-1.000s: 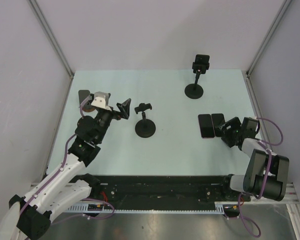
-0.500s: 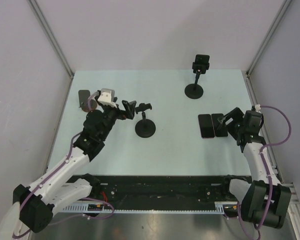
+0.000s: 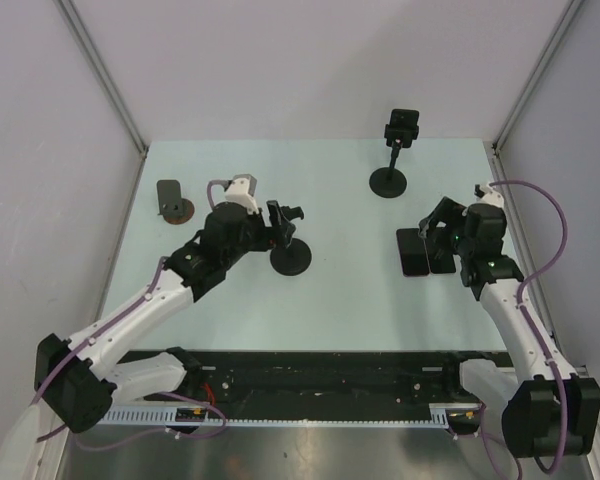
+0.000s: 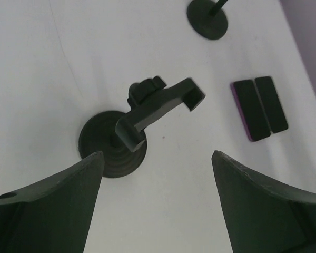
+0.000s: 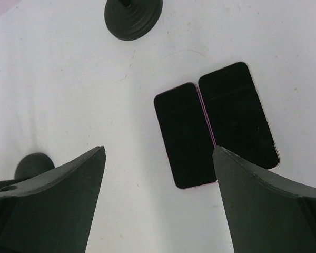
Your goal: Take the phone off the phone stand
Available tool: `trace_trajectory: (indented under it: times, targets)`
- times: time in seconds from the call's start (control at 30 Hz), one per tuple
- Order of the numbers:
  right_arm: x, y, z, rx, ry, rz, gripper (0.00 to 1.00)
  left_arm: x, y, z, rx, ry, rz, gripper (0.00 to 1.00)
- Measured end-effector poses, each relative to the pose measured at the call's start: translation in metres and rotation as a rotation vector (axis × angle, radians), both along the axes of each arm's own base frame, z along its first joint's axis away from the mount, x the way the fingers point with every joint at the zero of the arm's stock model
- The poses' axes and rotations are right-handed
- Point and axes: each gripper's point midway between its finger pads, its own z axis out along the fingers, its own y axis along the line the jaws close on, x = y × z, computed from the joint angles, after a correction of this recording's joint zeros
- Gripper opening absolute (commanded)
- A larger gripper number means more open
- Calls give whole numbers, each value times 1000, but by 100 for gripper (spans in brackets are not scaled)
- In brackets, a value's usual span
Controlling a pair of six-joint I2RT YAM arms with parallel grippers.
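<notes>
A dark phone [image 3: 404, 126] sits upright in the clamp of the far phone stand [image 3: 389, 182] at the back of the table. A second stand [image 3: 291, 258] in the middle has an empty clamp [image 4: 160, 100]. My left gripper [image 3: 278, 222] is open and empty, just left of and above that empty stand; in the left wrist view [image 4: 157, 154] its base [image 4: 111, 143] shows by the left finger. My right gripper [image 3: 438, 222] is open and empty, above two dark phones [image 5: 184, 134] [image 5: 238, 121] lying flat side by side.
A small dark holder on a brown disc [image 3: 170, 198] lies at the far left. The far stand's base [image 5: 133, 18] shows at the top of the right wrist view. Metal frame posts stand at both back corners of the table [image 3: 330, 320].
My left gripper has swung right and down to the empty middle stand. My right arm has moved up, and its gripper now hangs over the two flat phones.
</notes>
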Motion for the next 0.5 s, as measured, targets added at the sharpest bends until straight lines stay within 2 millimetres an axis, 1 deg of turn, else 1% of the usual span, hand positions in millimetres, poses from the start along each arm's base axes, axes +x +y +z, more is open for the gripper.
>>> trace_trajectory:
  times: [0.03,0.07,0.1,0.17,0.2,0.3,0.4,0.5]
  targets:
    - [0,4,0,-21,-1,18,89,-2,-2,-13,22,48,3,85]
    - [0,8,0,-39,-3,32,89,-3,-3,-21,36,73,8,83]
    - [0,13,0,-64,-4,52,90,-3,-2,-29,55,101,16,76]
    - [-1,22,0,-94,-7,89,90,-3,2,-41,88,136,42,72]
    - [-1,27,1,-107,-9,107,90,-3,5,-44,102,143,54,71]
    - [-2,34,1,-130,-11,136,89,0,10,-40,118,137,87,68]
    - [-2,34,0,-149,-12,138,90,5,11,-29,110,114,103,64]
    - [-2,34,0,-173,-14,142,90,9,11,-25,113,106,116,62]
